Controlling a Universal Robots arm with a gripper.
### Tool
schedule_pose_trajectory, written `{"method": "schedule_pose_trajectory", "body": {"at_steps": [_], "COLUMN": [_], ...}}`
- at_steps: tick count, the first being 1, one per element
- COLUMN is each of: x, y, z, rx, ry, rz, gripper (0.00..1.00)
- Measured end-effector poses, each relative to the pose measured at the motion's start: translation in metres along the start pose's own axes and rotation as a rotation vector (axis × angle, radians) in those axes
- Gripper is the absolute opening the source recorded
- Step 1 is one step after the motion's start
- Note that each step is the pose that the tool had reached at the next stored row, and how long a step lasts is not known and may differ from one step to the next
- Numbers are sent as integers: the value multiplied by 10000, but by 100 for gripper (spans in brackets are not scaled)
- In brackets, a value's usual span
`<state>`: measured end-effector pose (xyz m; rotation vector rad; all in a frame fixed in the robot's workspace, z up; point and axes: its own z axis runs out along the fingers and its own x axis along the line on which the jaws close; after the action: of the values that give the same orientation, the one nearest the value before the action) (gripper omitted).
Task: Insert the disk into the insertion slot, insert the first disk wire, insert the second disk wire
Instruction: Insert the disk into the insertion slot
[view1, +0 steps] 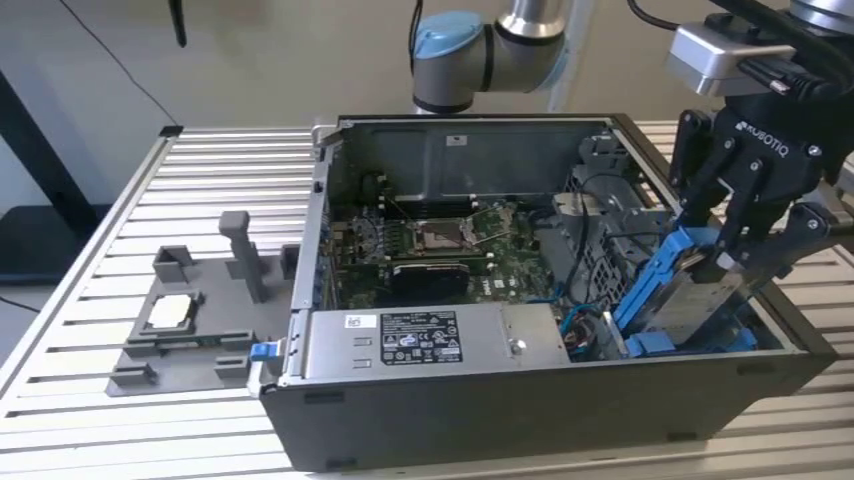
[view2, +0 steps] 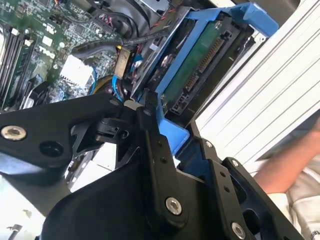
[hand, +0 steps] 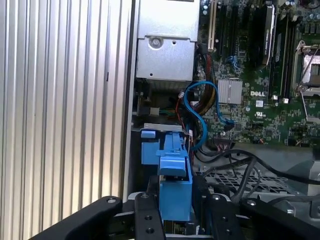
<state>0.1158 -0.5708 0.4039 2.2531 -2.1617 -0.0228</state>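
My gripper (view1: 722, 252) is shut on the disk (view1: 698, 300), a silver-grey drive in a bright blue carrier. In the exterior view the disk hangs tilted, its lower end down inside the case's front right corner, at the insertion slot (view1: 663, 345) with its blue fittings. The second wrist view shows the disk's green underside (view2: 199, 67) and connector edge, with the black fingers (view2: 152, 135) pinching the carrier. In the first wrist view the blue carrier (hand: 175, 187) stands between the gripper (hand: 179, 220) jaws. A blue wire (hand: 201, 102) loops loose beside the motherboard, its visible plug end on the board.
The open computer case (view1: 534, 400) lies on a ribbed aluminium table (view1: 120, 250). A labelled power-supply box (view1: 407, 340) sits along the case's front. A grey fixture (view1: 187, 320) stands at the exterior view's left. A person's arm (view2: 287, 167) is nearby.
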Motion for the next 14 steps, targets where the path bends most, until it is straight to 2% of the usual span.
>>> {"method": "schedule_pose_trajectory", "body": {"at_steps": [1,2,3,5,6,7,9,14], "x": [-1,-3,-4,-9,-10,-13,-13,-10], "y": [1,4,6,12,13,15,18,32], "z": [-1,-1,0,2,3,4,4,4], "rx": [1,5,15,38,47,51,53,54], "ry": [-24,-77,-156,-326,-389,-411,-421,-427], "rz": [4,13,25,51,65,82,116,121], "gripper": [42,42,49,49,46,46,35,34]}}
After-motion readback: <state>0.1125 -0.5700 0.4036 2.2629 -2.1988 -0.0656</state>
